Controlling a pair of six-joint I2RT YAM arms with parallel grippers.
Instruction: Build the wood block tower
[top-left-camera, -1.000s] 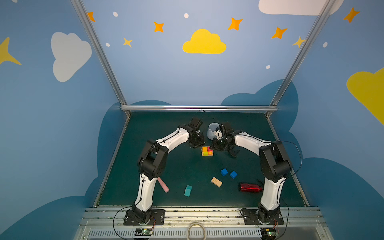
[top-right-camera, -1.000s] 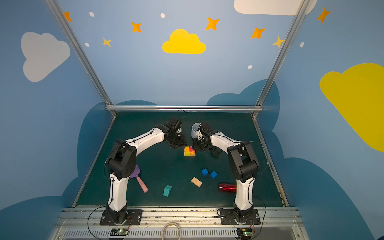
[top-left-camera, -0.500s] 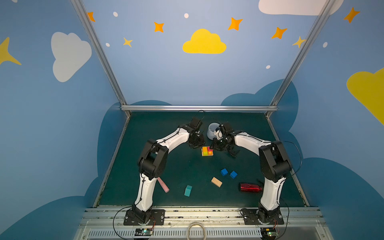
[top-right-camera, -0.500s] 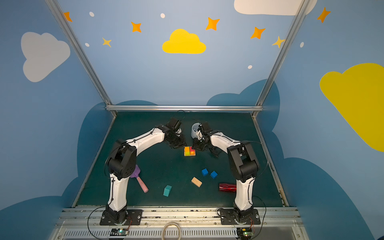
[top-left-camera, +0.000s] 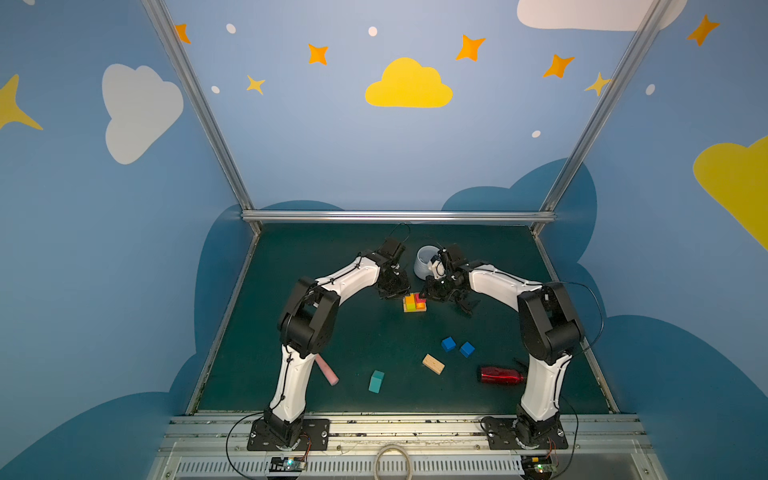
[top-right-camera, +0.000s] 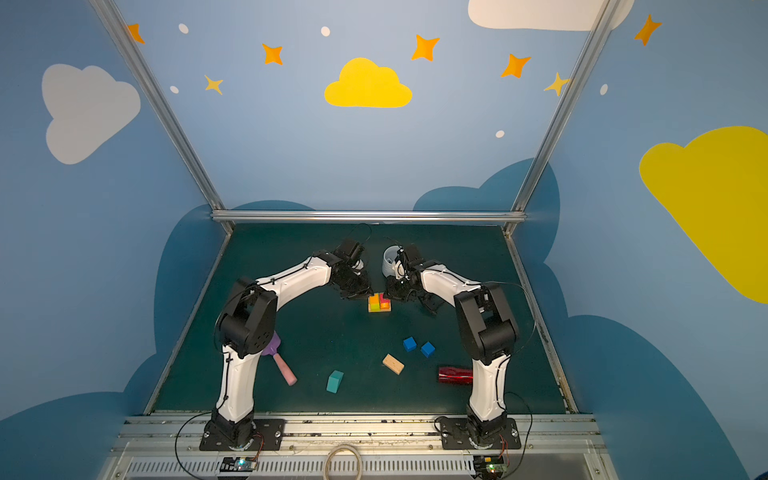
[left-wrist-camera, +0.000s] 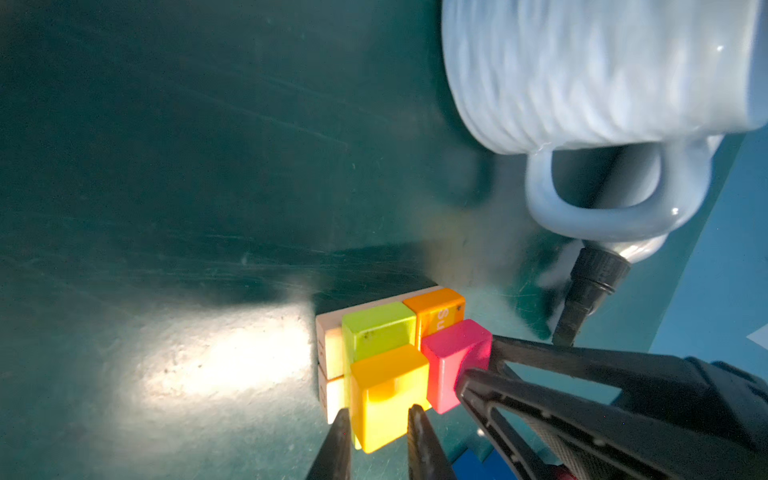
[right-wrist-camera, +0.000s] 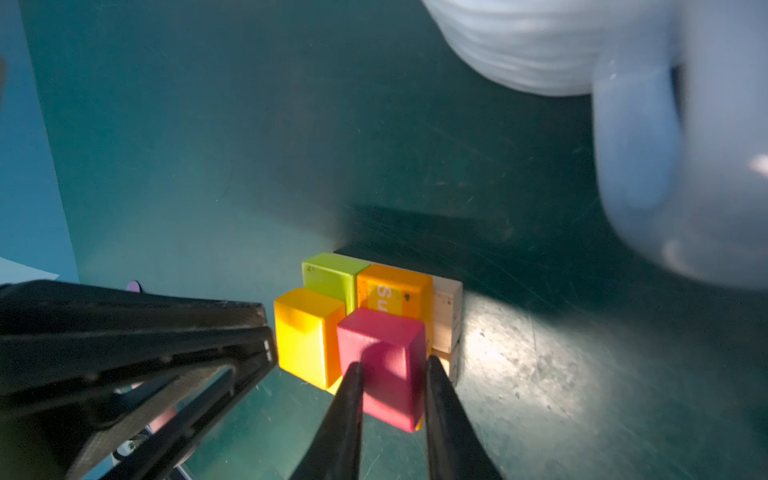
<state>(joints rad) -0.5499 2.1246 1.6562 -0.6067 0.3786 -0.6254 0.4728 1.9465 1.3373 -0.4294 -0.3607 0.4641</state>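
Observation:
The tower stands mid-table: tan bars lowest, on them a yellow-green bar and an orange bar. A yellow cube and a pink cube sit on its near side. My left gripper is shut on the yellow cube, and my right gripper is shut on the pink cube. Both grippers meet at the tower in both top views, left gripper and right gripper. Loose wood blocks lie nearer the front: two blue cubes, a tan bar and a teal piece.
A pale blue-white mug stands just behind the tower, close to both wrists. A red bottle lies by the right arm's base. The pink-handled purple spatula lies beside the left arm's base.

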